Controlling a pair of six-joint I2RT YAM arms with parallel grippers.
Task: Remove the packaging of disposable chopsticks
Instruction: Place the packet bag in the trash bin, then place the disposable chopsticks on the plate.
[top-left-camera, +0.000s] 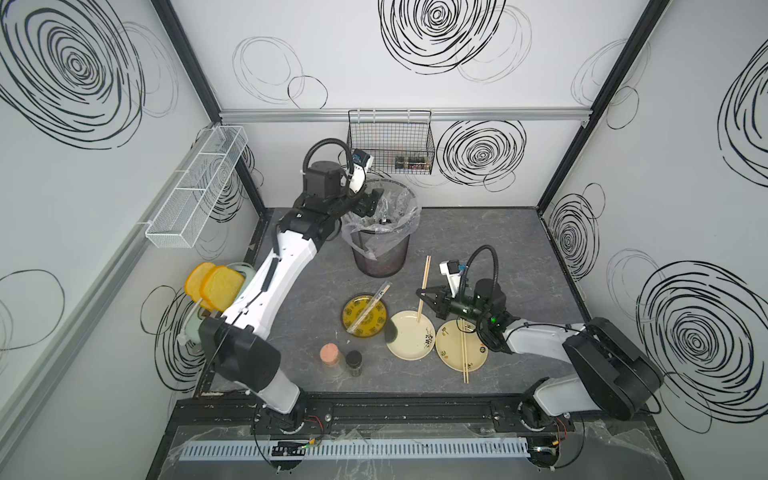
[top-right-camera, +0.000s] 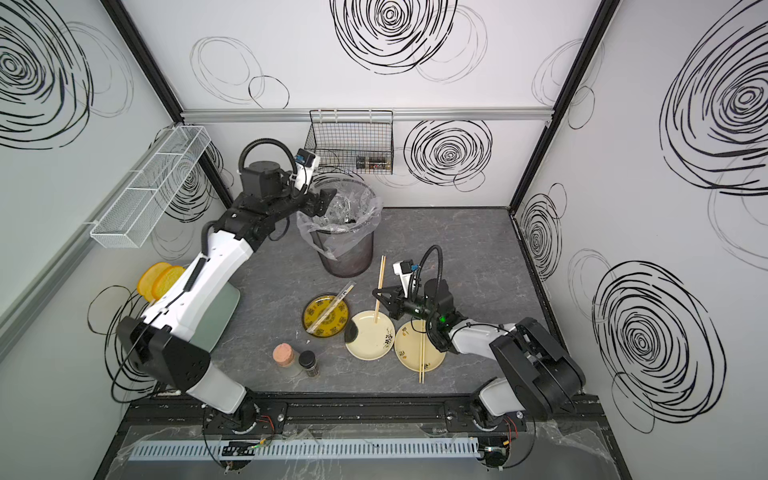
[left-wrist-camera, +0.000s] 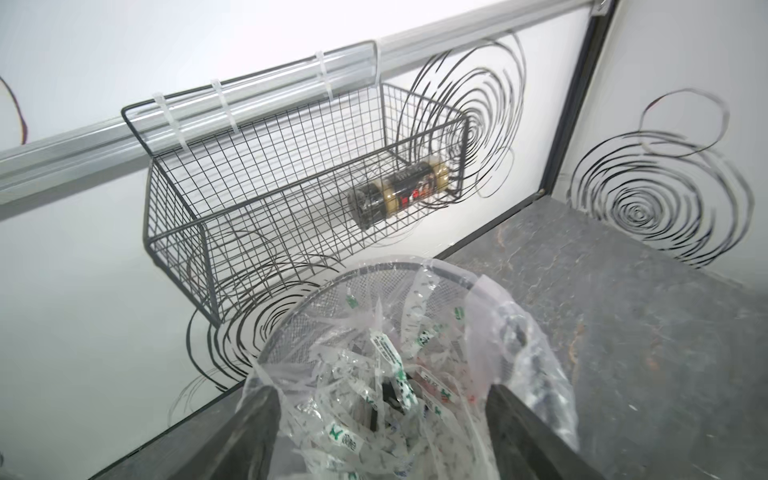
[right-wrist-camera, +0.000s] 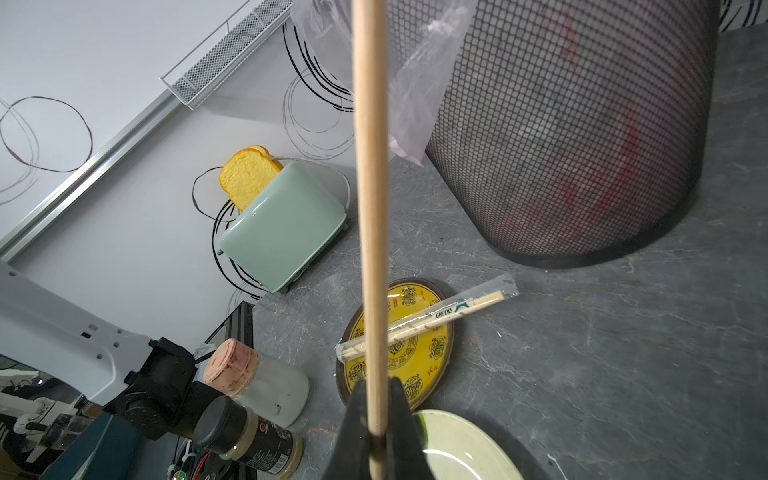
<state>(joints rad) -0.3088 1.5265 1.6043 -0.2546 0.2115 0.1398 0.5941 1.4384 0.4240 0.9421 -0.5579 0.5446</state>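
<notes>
Your left hand (top-left-camera: 371, 203) gapes empty over the bin (top-left-camera: 380, 262); right hand (top-left-camera: 419, 294) pinches a bare pair (top-left-camera: 425, 270). The 1 sleeved pair (top-left-camera: 370, 308) lies diagonal, centre frame, nearer your right.

A robot lab's mock-kitchen booth: scribble-printed panel walls (top-left-camera: 374, 83), a toaster (right-wrist-camera: 282, 224), a wire basket (top-left-camera: 390, 141).

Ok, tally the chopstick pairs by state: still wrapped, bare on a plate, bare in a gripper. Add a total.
Wrapped chopstick pair, on the yellow plate: 1
Bare chopstick pair, lying on a cream plate: 1
Held chopstick pair, bare, in the right gripper: 1
Total: 3
</notes>
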